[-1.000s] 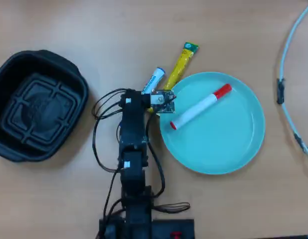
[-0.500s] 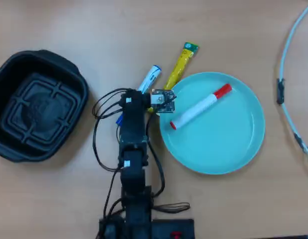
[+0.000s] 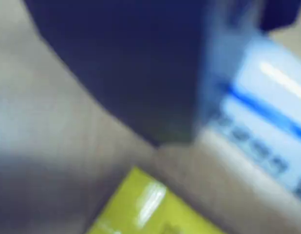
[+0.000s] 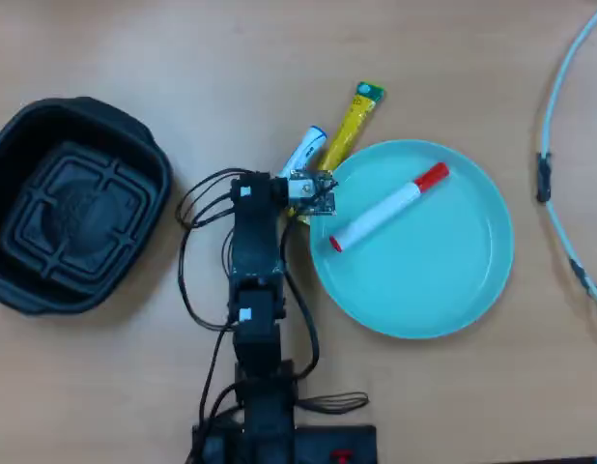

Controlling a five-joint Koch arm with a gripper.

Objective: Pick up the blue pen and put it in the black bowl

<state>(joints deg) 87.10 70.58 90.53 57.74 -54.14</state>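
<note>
The blue pen [image 4: 308, 150] lies on the table just left of the teal plate, its blue cap pointing away from the arm. My gripper [image 4: 304, 190] holds the pen's near end. The wrist view is blurred: a dark jaw fills the top middle, a second dark piece shows at the top right, and the pen's white barrel with blue print [image 3: 267, 112] lies between and beside them. The jaws are clamped on the pen. The black bowl [image 4: 18, 145] stands empty at the far left of the overhead view.
A yellow sachet stick [image 4: 352, 121] lies against the pen's right side and shows in the wrist view [image 3: 150, 204]. A round teal plate [image 4: 443, 290] holds a white marker with a red cap [image 4: 390, 205]. A pale cable [image 4: 559, 145] runs along the right edge.
</note>
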